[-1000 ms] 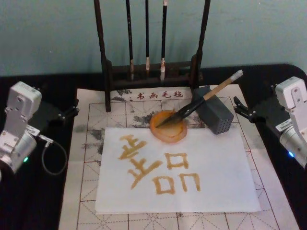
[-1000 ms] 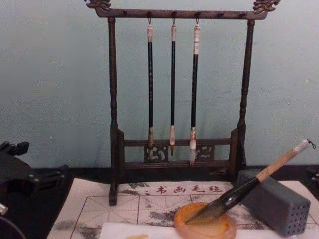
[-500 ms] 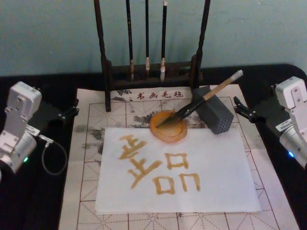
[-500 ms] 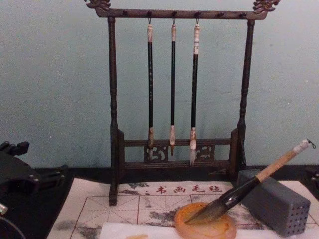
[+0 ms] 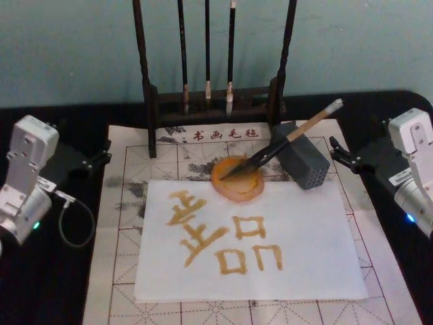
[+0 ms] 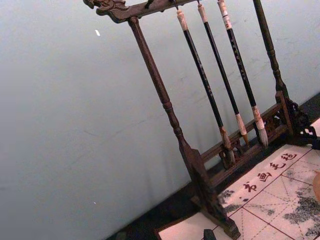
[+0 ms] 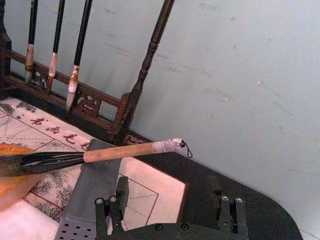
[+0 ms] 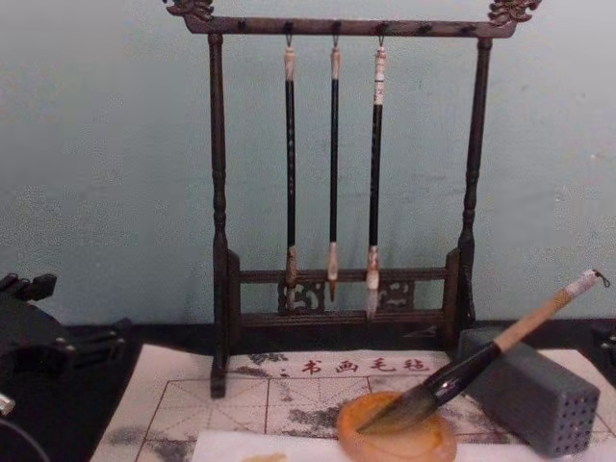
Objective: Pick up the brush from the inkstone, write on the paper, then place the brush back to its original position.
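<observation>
Last step judged done: brush point(image 5: 284, 142) tip in dish point(image 5: 240, 191), 12 o'clock of lettered paper point(image 5: 304, 230). Right tool point(image 5: 335, 150) at 3 o'clock, apart, empty. Left tool point(image 5: 103, 154) at 9 o'clock, open, empty. Next: nothing to grasp.

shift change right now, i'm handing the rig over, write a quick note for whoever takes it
Left gripper: parked at the far left, clear of the work.
Right gripper: open, empty, parked at the far right.
Brush: bristles in the inkstone, handle propped on the grey block.
Paper: amber characters written on it.
Done: writing, and brush set on the inkstone.
Left: probably nothing; just confirm.
</observation>
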Available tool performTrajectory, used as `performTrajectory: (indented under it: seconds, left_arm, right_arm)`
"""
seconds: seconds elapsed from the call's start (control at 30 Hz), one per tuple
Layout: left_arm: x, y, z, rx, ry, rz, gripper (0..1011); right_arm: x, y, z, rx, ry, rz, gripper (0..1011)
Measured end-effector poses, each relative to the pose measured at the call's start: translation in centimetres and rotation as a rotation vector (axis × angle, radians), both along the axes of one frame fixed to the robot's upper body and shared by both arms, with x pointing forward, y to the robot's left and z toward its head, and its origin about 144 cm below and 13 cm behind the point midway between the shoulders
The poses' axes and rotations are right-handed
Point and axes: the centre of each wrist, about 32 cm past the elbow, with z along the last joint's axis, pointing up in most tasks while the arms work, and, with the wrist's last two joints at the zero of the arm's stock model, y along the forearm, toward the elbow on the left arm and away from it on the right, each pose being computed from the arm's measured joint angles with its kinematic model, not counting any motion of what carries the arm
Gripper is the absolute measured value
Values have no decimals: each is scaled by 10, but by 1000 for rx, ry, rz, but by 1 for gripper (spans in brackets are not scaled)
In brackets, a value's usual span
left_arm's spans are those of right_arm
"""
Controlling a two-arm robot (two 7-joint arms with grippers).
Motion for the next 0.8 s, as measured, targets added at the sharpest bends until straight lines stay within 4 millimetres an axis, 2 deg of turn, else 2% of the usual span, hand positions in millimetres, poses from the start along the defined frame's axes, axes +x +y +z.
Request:
performTrajectory:
  seconds: [0.8]
  left_arm:
    - [0,0,0,0,0,0,1001]
  right_arm:
    - [0,0,0,0,0,0,1000]
